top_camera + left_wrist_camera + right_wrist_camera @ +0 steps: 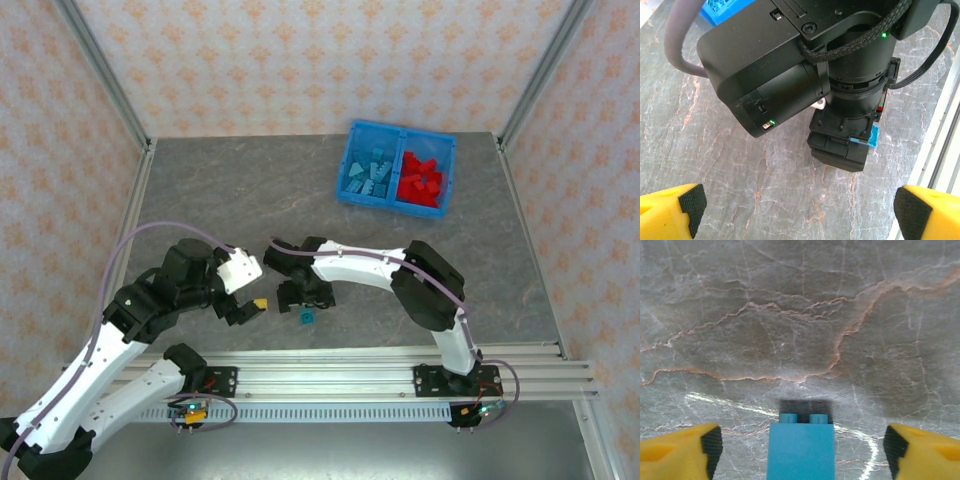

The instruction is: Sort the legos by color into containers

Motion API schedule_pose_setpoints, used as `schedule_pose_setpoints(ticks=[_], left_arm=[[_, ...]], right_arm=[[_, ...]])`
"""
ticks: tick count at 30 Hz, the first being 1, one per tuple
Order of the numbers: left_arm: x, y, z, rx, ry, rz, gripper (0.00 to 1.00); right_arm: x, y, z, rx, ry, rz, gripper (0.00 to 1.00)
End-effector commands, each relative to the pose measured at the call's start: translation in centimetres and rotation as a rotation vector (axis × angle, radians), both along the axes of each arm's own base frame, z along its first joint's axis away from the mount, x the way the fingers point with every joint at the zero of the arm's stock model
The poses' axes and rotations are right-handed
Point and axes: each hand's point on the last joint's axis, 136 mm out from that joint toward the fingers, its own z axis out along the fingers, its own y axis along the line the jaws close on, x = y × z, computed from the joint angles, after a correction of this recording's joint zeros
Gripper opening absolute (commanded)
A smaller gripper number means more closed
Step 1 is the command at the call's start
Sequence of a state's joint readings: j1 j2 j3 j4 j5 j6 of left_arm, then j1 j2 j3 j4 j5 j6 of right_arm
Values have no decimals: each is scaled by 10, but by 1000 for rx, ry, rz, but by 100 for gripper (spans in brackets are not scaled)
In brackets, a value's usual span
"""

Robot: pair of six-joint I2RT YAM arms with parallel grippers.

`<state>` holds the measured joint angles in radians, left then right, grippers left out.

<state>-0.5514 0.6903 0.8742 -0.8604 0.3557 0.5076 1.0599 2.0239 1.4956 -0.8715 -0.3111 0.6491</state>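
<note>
The blue bin [346,160] sits well beyond the right gripper [802,440], holding teal bricks [368,172] in its left compartment and red bricks [420,182] in its right. The left gripper [795,205] has its fingers wide apart. The right gripper's fingers are also apart, and a single teal brick [800,452] lies between them, touching neither.

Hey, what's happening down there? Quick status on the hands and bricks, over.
Right hand open astride loose teal brick, not gripped. Left hand open, close alongside, could crowd the pick. Bin: teal bricks left compartment, red bricks right.
</note>
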Motion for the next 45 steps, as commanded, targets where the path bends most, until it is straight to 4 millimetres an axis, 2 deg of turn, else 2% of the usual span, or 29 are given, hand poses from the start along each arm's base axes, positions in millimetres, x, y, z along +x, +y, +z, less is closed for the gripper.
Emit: schedule_pose_setpoints(ticks=[1,6,10,14,19,23,26,30,35,40,45], left_arm=[[-4,-1,-7,22,15,-27,100],[-5,-3,-11,9,27,-28,100],[-3,-3,-10,8,12,-28,100],[-3,-4,-11,7,15,-29,100],[-4,-4,-11,3,17,-32,100],[-3,-2,-11,8,7,-27,100],[-3,-1,-6,8,-15,-28,100],[-1,-5,6,-19,-68,-48,100],[-2,-11,17,-46,-102,-82,100],[4,-11,20,-57,-119,-57,100],[27,-7,42,-122,-164,80,100]], right_arm=[[-5,2,6,4,20,30,79],[-12,0,3,11,77,29,66],[-17,-1,-1,10,113,26,58],[-19,-3,-7,1,126,12,56],[-15,-3,-10,-15,119,9,46],[-6,-6,-1,-43,82,11,37],[9,-1,21,14,16,-21,35],[49,-1,65,144,-102,-142,34],[119,-34,116,183,-277,-298,32],[205,-77,140,190,-431,-484,34],[287,-127,152,128,-566,-630,33]])
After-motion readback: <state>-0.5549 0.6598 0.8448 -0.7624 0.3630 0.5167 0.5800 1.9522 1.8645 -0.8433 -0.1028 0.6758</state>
